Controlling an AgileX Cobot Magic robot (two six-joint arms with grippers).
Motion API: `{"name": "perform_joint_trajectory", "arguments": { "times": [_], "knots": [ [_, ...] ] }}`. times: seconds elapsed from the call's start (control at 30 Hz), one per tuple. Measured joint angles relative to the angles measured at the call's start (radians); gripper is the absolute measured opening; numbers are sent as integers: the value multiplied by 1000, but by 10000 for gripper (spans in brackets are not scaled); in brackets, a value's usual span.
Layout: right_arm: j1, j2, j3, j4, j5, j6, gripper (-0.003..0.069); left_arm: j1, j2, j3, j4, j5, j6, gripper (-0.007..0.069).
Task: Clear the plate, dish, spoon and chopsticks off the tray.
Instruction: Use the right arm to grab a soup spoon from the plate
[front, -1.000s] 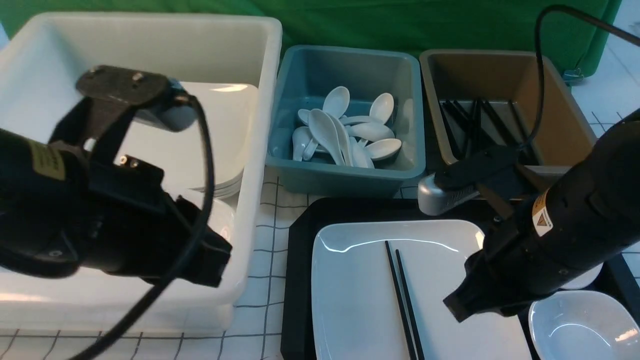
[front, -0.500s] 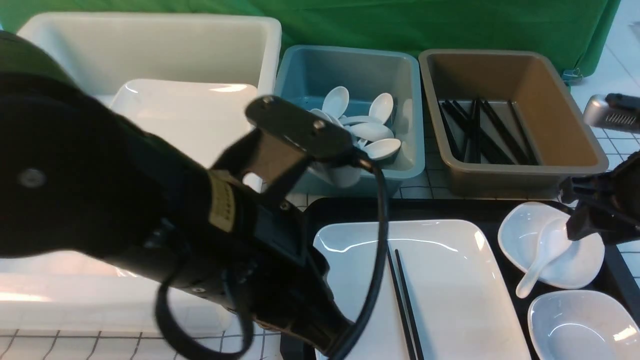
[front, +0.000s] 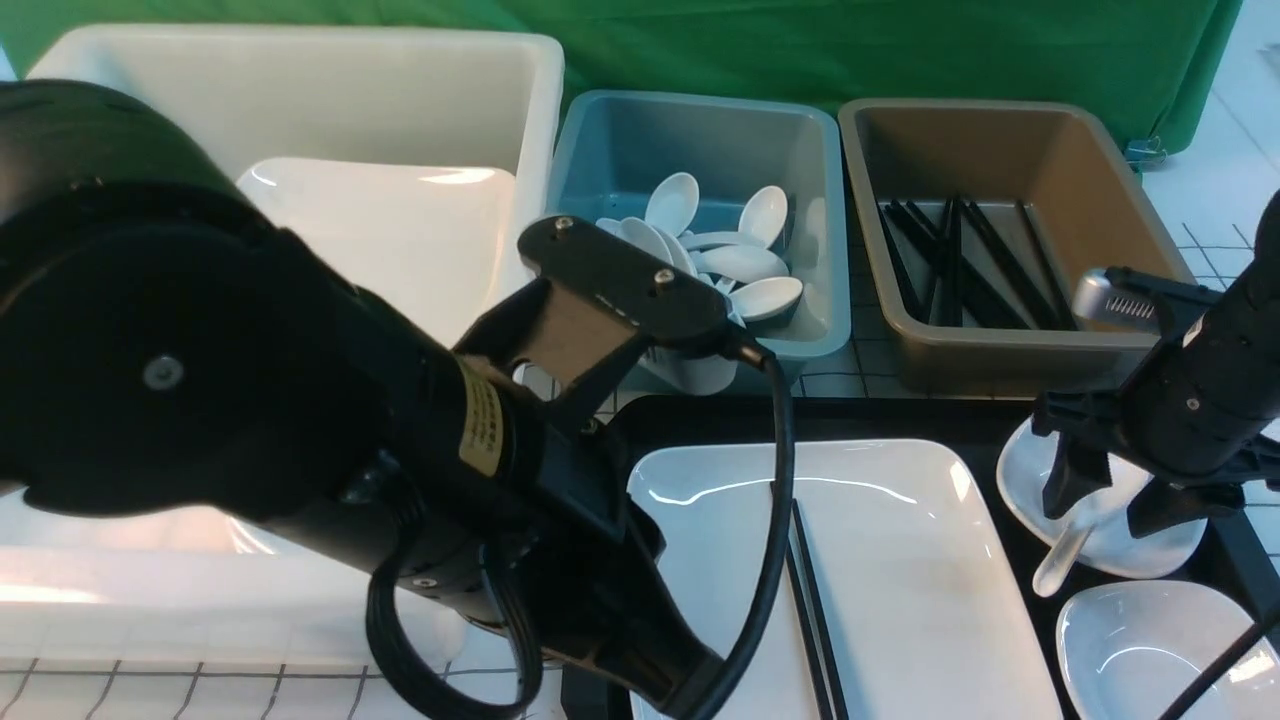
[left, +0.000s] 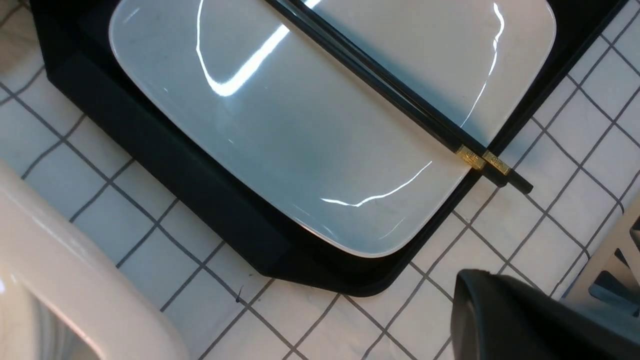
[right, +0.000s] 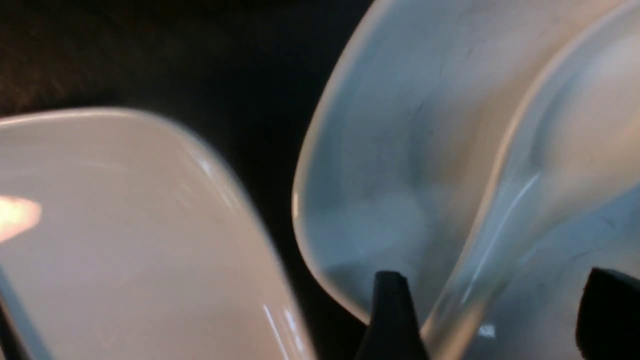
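1. Your right arm lay across the large white glossy rectangular plate (front: 900, 580) a second ago. Now the right gripper (front: 1110, 495) is down over the small white rounded-square dish (front: 1012, 465), at the far right of the big black diamond-textured tray (front: 700, 418).
2. Its fingers (front: 1063, 480) have gone from nearly closed to spread wide. They straddle the handle of the short white glossy soup spoon (front: 1058, 562) with nothing gripped. The right wrist view agrees: the handle runs between the two black tips with a gap on each side.
3. The spoon lies in that dish with its handle over the near rim, not lifted.
4. Your left arm has swung off the deep white tub (front: 300, 90) and hangs over the tray's left side. Only a dark edge of the left gripper (left: 520, 320) shows; it is clenched, with nothing seen in it.
5. The thin black chopsticks (front: 812, 600) lie side by side on the plate. Their gold-banded ends overhang the tray rim above the white gridded counter (left: 150, 235).
6. Nothing is off the tray yet. The spoon pick looks next: close on the handle, then the blue tub (front: 700, 130) of spoons is the likely drop. The handle is slick and narrow, so an off-centre pinch may slip.
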Motion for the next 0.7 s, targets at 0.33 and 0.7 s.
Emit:
{"name": "perform_joint_trajectory", "arguments": {
  "times": [0.33, 0.7],
  "knots": [
    [0, 38, -10, 1, -4, 10, 243, 0, 0, 0, 3, 0, 1, -3],
    [0, 32, -67, 1, 163, -30, 152, 0, 0, 0, 10, 0, 1, -2]
  ]
}}
